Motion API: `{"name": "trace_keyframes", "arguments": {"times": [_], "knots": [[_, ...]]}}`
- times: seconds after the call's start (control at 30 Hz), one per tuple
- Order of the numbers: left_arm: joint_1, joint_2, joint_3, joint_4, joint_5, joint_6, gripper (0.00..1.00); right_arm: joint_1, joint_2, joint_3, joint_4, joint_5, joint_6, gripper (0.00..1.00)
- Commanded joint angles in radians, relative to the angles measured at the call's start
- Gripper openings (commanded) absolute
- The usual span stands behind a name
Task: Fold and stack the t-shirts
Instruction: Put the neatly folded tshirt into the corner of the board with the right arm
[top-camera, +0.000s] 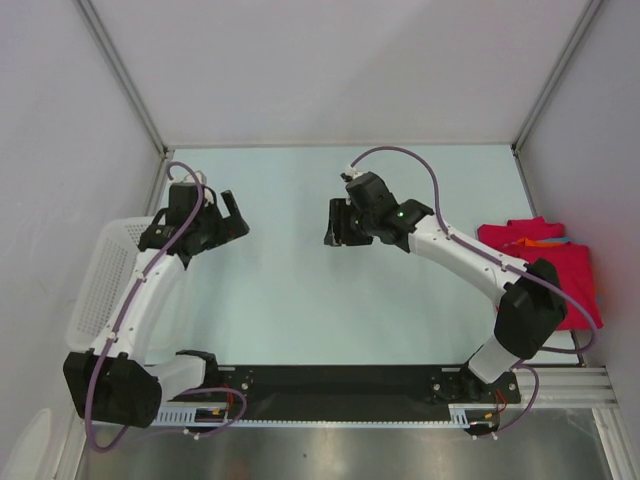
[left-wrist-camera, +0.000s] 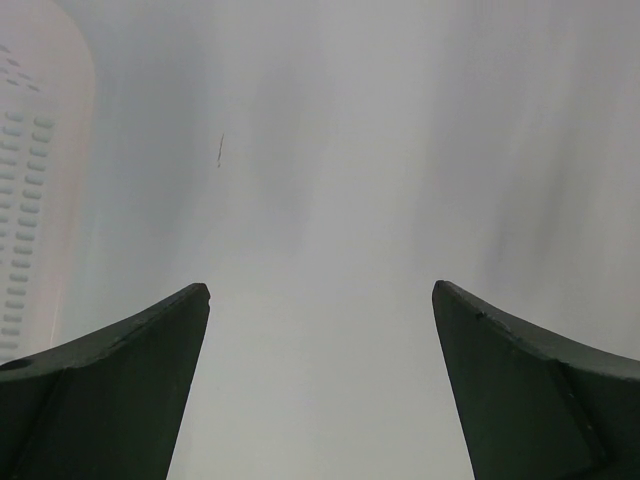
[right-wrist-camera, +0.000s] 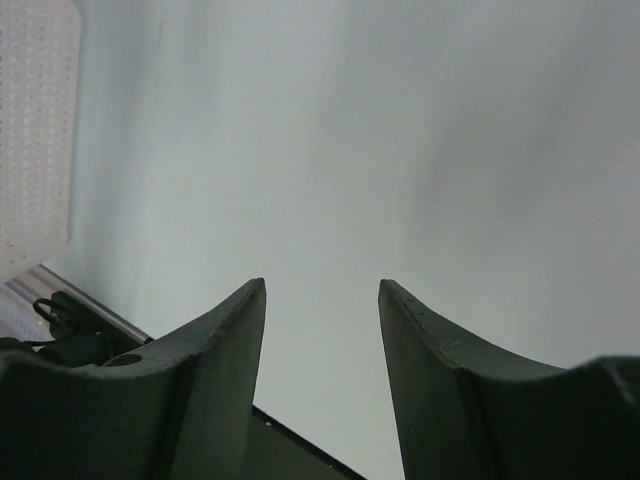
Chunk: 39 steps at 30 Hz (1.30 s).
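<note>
A pile of t-shirts (top-camera: 560, 265) lies at the table's right edge, crimson red on top with orange and a bit of teal showing at a fold. My right gripper (top-camera: 335, 222) hangs open over the middle of the pale table, well left of the pile, and holds nothing. In the right wrist view its gripper (right-wrist-camera: 322, 285) shows only bare table between the fingers. My left gripper (top-camera: 232, 213) is open above the table's left part, next to the basket. The left wrist view shows this gripper (left-wrist-camera: 320, 288) spread wide with nothing in it.
A white plastic lattice basket (top-camera: 100, 285) stands at the left edge, partly under my left arm, and shows as the basket (left-wrist-camera: 25, 200) and the basket (right-wrist-camera: 35, 120) in the wrist views. A black rail (top-camera: 330, 385) runs along the near edge. Grey walls enclose the table.
</note>
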Motion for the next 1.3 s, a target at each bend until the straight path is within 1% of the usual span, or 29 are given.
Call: {"name": "trace_keyframes", "arguments": {"times": [0.0, 0.17, 0.4, 0.5, 0.53, 0.57, 0.67, 0.7, 0.73, 0.8, 0.83, 0.9, 0.93, 0.97, 1.03, 1.07, 1.13, 1.23, 1.27], "knots": [[0.027, 0.013, 0.041, 0.005, 0.013, 0.052, 1.00, 0.004, 0.009, 0.033, -0.010, 0.082, -0.035, 0.55], [0.035, 0.049, 0.090, -0.002, -0.016, 0.101, 1.00, -0.005, 0.038, 0.076, -0.018, 0.093, -0.046, 0.56], [0.037, 0.090, 0.100, 0.030, -0.031, 0.135, 1.00, -0.021, 0.082, 0.119, -0.024, 0.117, -0.046, 0.57], [0.040, 0.128, 0.110, 0.038, -0.019, 0.144, 0.99, -0.042, 0.124, 0.153, -0.007, 0.071, -0.054, 0.58], [0.041, 0.141, 0.116, 0.038, -0.019, 0.145, 1.00, -0.048, 0.136, 0.156, 0.009, 0.024, -0.055, 0.58], [0.041, 0.150, 0.126, 0.038, -0.016, 0.145, 1.00, -0.058, 0.150, 0.161, 0.043, 0.012, -0.057, 0.58], [0.047, 0.188, 0.146, 0.039, -0.013, 0.148, 1.00, -0.075, 0.242, 0.248, 0.034, 0.013, -0.083, 0.58], [0.050, 0.204, 0.149, 0.048, -0.011, 0.150, 1.00, -0.078, 0.278, 0.320, 0.019, 0.021, -0.098, 0.59], [0.055, 0.213, 0.150, 0.056, -0.013, 0.153, 1.00, -0.078, 0.342, 0.363, 0.004, 0.036, -0.129, 0.59], [0.060, 0.245, 0.158, 0.088, -0.013, 0.155, 1.00, -0.082, 0.413, 0.429, -0.018, 0.044, -0.146, 0.59], [0.063, 0.257, 0.164, 0.094, -0.010, 0.156, 1.00, -0.091, 0.483, 0.488, -0.016, 0.036, -0.147, 0.59], [0.064, 0.305, 0.193, 0.111, 0.002, 0.167, 1.00, -0.105, 0.551, 0.553, -0.029, 0.004, -0.129, 0.59], [0.064, 0.320, 0.204, 0.114, 0.002, 0.177, 1.00, -0.116, 0.620, 0.608, -0.038, -0.027, -0.120, 0.59], [0.064, 0.355, 0.228, 0.116, 0.031, 0.181, 1.00, -0.117, 0.648, 0.642, -0.045, -0.033, -0.106, 0.59], [0.066, 0.389, 0.270, 0.108, 0.044, 0.191, 1.00, -0.121, 0.700, 0.728, -0.081, -0.032, -0.101, 0.58], [0.066, 0.417, 0.279, 0.104, 0.058, 0.191, 1.00, -0.122, 0.737, 0.751, -0.093, -0.029, -0.098, 0.59], [0.066, 0.441, 0.297, 0.102, 0.085, 0.187, 1.00, -0.131, 0.760, 0.797, -0.111, -0.032, -0.091, 0.59], [0.064, 0.475, 0.293, 0.105, 0.139, 0.156, 0.99, -0.144, 0.776, 0.799, -0.108, -0.038, -0.069, 0.59], [0.066, 0.487, 0.284, 0.117, 0.181, 0.145, 1.00, -0.148, 0.777, 0.791, -0.105, -0.038, -0.065, 0.59]]}}
